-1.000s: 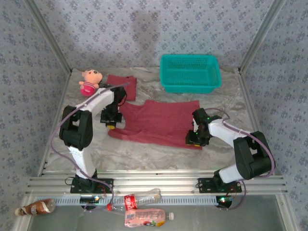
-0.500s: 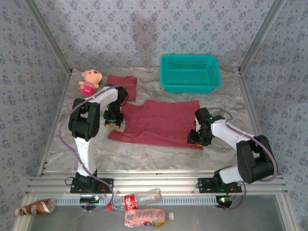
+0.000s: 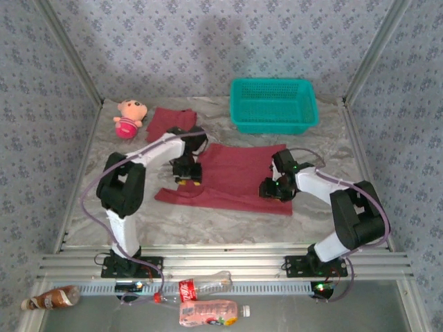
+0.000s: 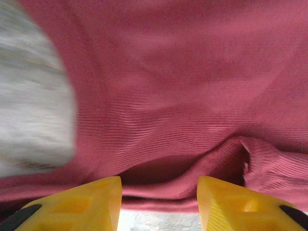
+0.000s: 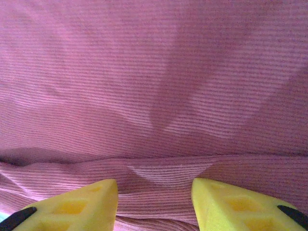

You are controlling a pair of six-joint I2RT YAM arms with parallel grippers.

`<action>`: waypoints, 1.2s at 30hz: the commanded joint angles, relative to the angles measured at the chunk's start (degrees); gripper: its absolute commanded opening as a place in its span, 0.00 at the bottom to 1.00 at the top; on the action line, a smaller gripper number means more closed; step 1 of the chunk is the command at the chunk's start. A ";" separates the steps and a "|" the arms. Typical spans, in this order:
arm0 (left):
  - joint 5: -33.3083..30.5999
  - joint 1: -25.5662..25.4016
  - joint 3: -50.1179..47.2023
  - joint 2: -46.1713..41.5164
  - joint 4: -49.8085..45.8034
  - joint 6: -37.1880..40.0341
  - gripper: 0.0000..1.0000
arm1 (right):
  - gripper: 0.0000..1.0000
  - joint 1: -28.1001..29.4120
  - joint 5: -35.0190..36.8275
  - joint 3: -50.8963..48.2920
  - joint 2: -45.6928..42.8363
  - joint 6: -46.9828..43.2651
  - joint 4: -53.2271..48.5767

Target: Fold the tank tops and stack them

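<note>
So, both end effectors released on one tank top

Left end effector and right end effector were released (fingers apart), low on the spread tank top mid-bench. The second tank top lay beside the pink doll.

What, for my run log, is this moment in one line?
phase: fold | left tool: open, at spread tank top, left end | right tool: open, at its right end

Teal basket, pink doll, pink bottle
</note>
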 commanded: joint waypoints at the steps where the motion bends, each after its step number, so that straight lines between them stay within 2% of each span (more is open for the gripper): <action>1: 4.55 0.30 -3.69 1.95 4.38 -1.27 0.43 | 0.48 -0.09 -0.01 -1.85 1.95 0.03 -3.34; 6: 7.55 -1.27 -11.10 -0.87 3.19 -2.87 0.40 | 0.48 0.34 1.84 -2.66 -1.74 -0.54 -12.51; 11: 9.44 -3.71 -19.66 -7.05 4.76 -7.56 0.42 | 0.48 -0.81 1.66 -1.22 -6.08 -1.53 -20.39; 13: 7.73 -3.36 -17.61 -8.17 3.96 -6.97 0.46 | 0.49 -1.12 1.21 -0.18 -7.77 -1.36 -21.44; 17: 4.15 -1.05 -4.67 -6.33 1.02 -2.44 0.49 | 0.52 -3.37 3.05 5.50 -9.56 -1.91 -14.97; 22: 0.18 4.62 13.51 3.65 3.31 4.48 0.51 | 0.59 -10.75 4.10 16.53 3.67 -11.84 -3.60; 26: 3.26 9.54 19.05 10.88 12.04 4.88 0.51 | 0.60 -14.41 3.94 25.49 14.93 -16.82 1.05; 29: 5.98 9.71 24.68 16.32 10.35 6.16 0.50 | 0.60 -16.11 2.36 31.53 21.51 -16.25 2.14; 36: 11.11 9.51 21.32 18.20 12.95 5.43 0.49 | 0.55 -15.37 -3.64 35.37 28.73 -14.15 3.21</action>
